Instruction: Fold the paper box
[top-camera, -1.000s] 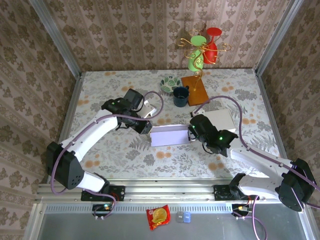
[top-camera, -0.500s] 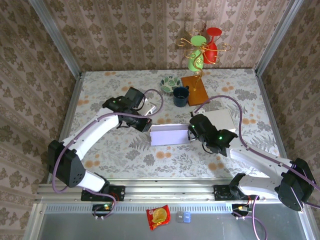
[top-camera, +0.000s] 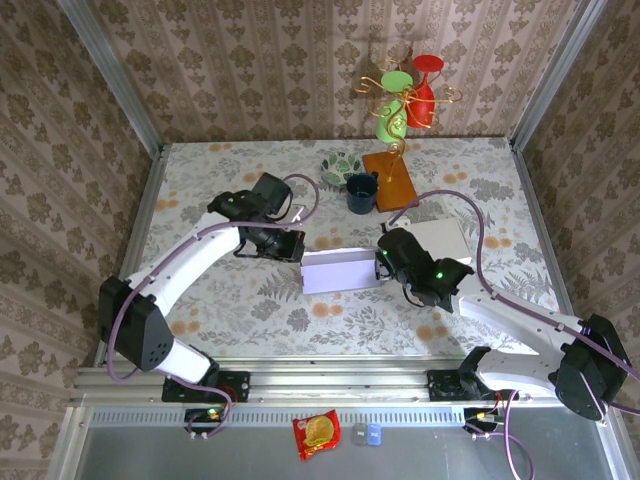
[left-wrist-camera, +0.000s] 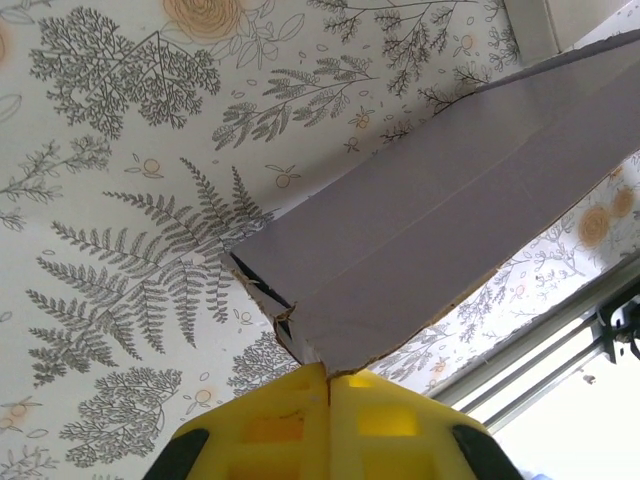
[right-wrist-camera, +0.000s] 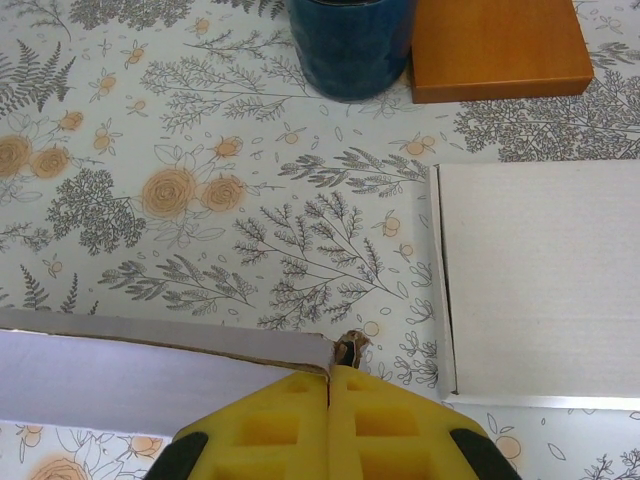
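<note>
Paper box (top-camera: 340, 272), pale lavender and not yet formed, is held as a long, flattened strip above the flowered surface (top-camera: 220, 180), midway between the two arms. Each arm pinches one end of it.

The left hand (left-wrist-camera: 328, 375) is closed tight on a ragged corner at the box's left end. From that corner the panel runs away up to the right, tilted rather than lying flat. The right hand (right-wrist-camera: 330, 372) is likewise clamped on the corner at the box's right end, with the panel's top edge stretching off to the left.

Gripping both ends at once probably serves to hold the sheet taut, so that one wall can be raised along its crease without the other end sliding.

Just beyond the right hand lies a flat white cardboard piece (right-wrist-camera: 545, 275), near the box but apart from it. Farther back stand a dark blue mug (right-wrist-camera: 350, 45) and an orange wooden block (right-wrist-camera: 495, 45), both well away from the fold.

The folding looks to be at an early stage.
</note>
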